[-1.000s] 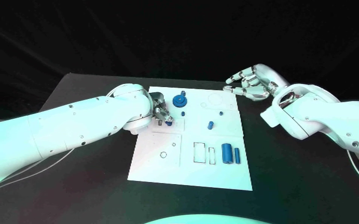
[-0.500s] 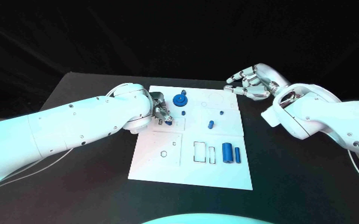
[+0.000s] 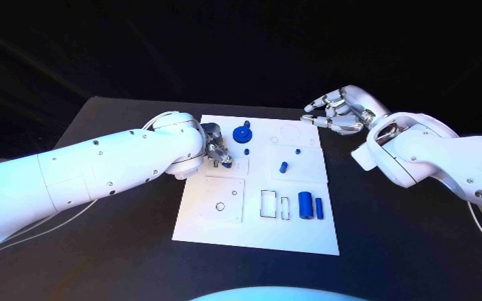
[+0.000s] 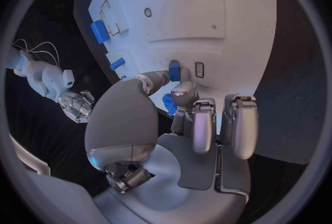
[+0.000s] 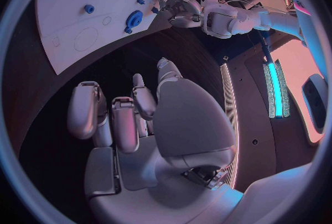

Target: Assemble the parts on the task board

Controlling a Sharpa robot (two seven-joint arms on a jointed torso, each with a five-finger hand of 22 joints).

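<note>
The white task board [image 3: 226,210] lies mid-table. My left hand [image 3: 214,149] is at its left edge. It pinches a small blue part [image 4: 174,71] between thumb and fingertip, low over the board [image 4: 228,19] and beside a small rectangular slot [image 4: 199,69]. A blue gear [image 3: 242,134] stands near the far edge, with a small peg [image 3: 246,152] just in front of it. Another peg [image 3: 297,152] and a short blue cylinder [image 3: 283,168] sit further right. My right hand [image 3: 336,114] hovers off the board's far right corner, fingers curled in on nothing.
Two larger blue cylinders [image 3: 304,206] [image 3: 320,207] lie side by side near the board's front right, next to outlined rectangular slots [image 3: 269,203]. A round hole [image 3: 220,207] is at the front left. Black table [image 3: 391,238] surrounds the board.
</note>
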